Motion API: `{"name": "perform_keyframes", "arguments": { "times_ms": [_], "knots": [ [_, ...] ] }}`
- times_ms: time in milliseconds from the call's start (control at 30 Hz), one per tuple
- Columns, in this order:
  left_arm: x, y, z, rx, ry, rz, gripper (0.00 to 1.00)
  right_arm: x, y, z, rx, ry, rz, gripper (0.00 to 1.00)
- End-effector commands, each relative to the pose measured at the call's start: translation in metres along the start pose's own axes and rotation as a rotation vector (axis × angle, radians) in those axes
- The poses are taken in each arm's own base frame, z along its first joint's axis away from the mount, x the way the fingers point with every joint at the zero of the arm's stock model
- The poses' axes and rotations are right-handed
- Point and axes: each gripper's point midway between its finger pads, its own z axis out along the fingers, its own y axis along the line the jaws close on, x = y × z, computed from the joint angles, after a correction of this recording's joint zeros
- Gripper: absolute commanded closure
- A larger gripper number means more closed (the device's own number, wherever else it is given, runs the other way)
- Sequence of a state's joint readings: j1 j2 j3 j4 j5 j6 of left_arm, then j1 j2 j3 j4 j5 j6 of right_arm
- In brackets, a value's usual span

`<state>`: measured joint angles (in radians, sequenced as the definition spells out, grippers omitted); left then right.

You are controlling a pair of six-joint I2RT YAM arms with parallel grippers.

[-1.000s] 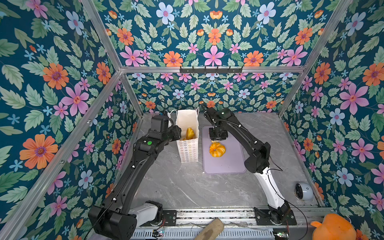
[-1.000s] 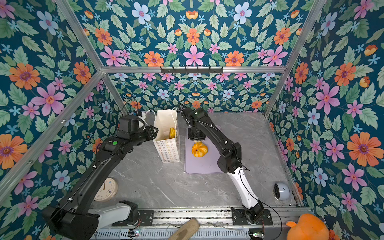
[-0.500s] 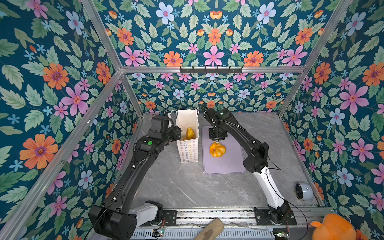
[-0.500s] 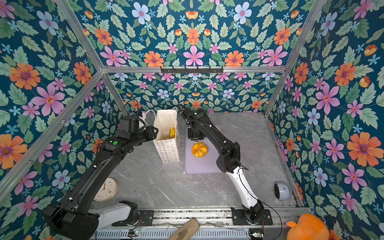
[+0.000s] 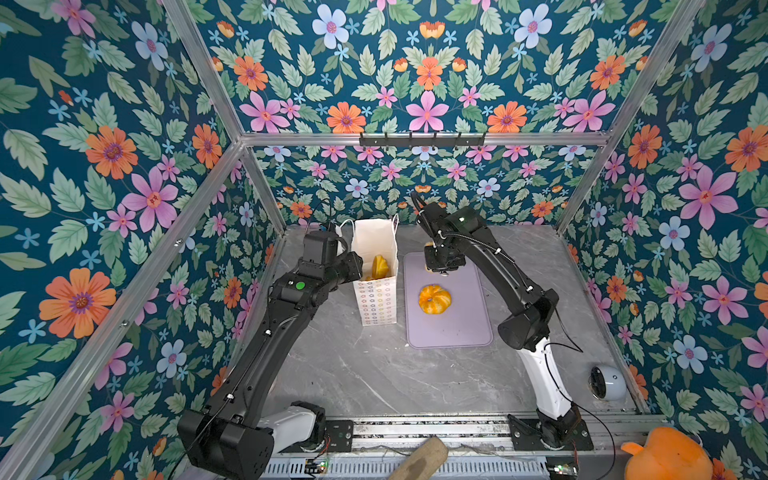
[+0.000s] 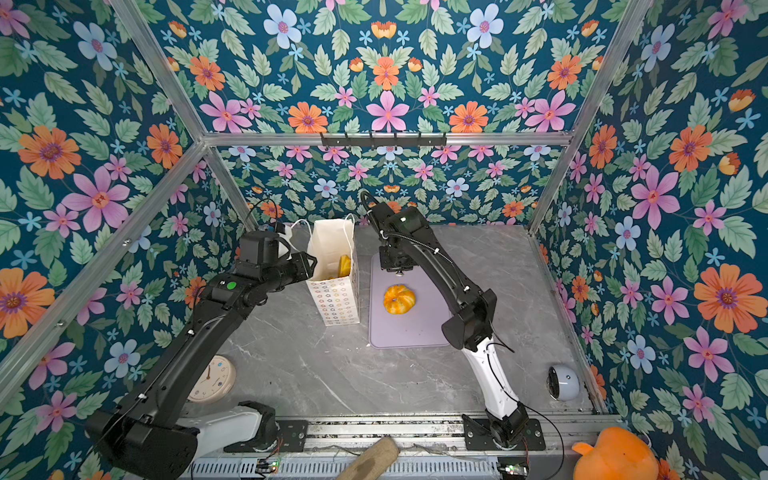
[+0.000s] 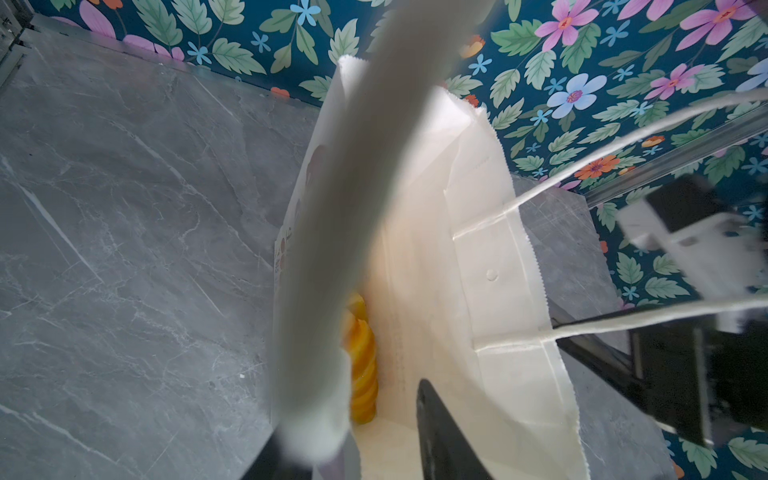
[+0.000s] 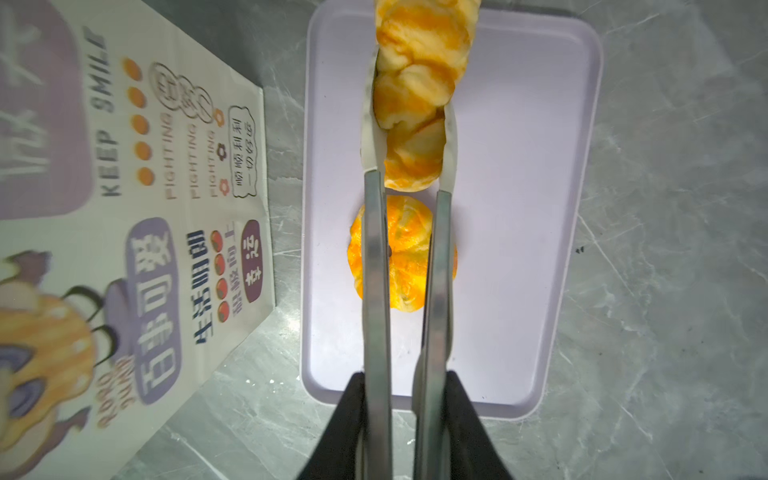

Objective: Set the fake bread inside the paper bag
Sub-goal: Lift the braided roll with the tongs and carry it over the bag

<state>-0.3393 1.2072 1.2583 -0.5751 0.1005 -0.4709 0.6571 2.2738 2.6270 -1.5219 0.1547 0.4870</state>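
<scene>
The right claw (image 8: 405, 382) was seen shut on a pair of metal tongs (image 8: 376, 270), with both tong arms squeezed between its fingers. The tongs' pale tips were clamped on a braided piece (image 8: 419, 83) of fake bread, which was held clear above the tray (image 8: 519, 208). The tongs were judged to be used for reach: a tall bag is entered more easily by long thin arms than by the claw itself.

Directly below the tong arms, under the claw, a ring-shaped bun (image 5: 434, 298) was left lying on the tray, not yet picked. The paper bag (image 5: 376, 299) was stood upright just beside the claw's load, on the side toward the other arm, mouth upward.

The left claw (image 7: 357, 440) was set at the bag's rim, jaws partly apart, with one finger inside the mouth and one outside the near wall. No pinch on the paper could be made out. Judged purpose: bag steadied and mouth held wide for the drop.

Below that claw, at the bag's bottom, yellow-orange pastries (image 7: 361, 361) were already lodged. Step judged: carry to bag, bun remaining.
</scene>
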Motion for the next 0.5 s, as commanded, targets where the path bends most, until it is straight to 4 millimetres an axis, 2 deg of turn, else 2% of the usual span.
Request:
{"name": "perform_keyframes", "arguments": {
  "times_ms": [0, 233, 467],
  "knots": [
    [-0.005, 0.001, 0.001, -0.005, -0.018, -0.005, 0.59, -0.002, -0.009, -0.031, -0.002, -0.053, 0.001, 0.77],
    [-0.008, -0.001, -0.005, -0.002, -0.032, -0.007, 0.59, -0.001, -0.009, -0.092, -0.112, -0.154, 0.004, 0.76],
    [-0.014, 0.003, -0.012, -0.041, -0.035, 0.023, 0.58, 0.003, -0.005, -0.137, -0.22, -0.228, 0.002, 0.74]
  ]
}}
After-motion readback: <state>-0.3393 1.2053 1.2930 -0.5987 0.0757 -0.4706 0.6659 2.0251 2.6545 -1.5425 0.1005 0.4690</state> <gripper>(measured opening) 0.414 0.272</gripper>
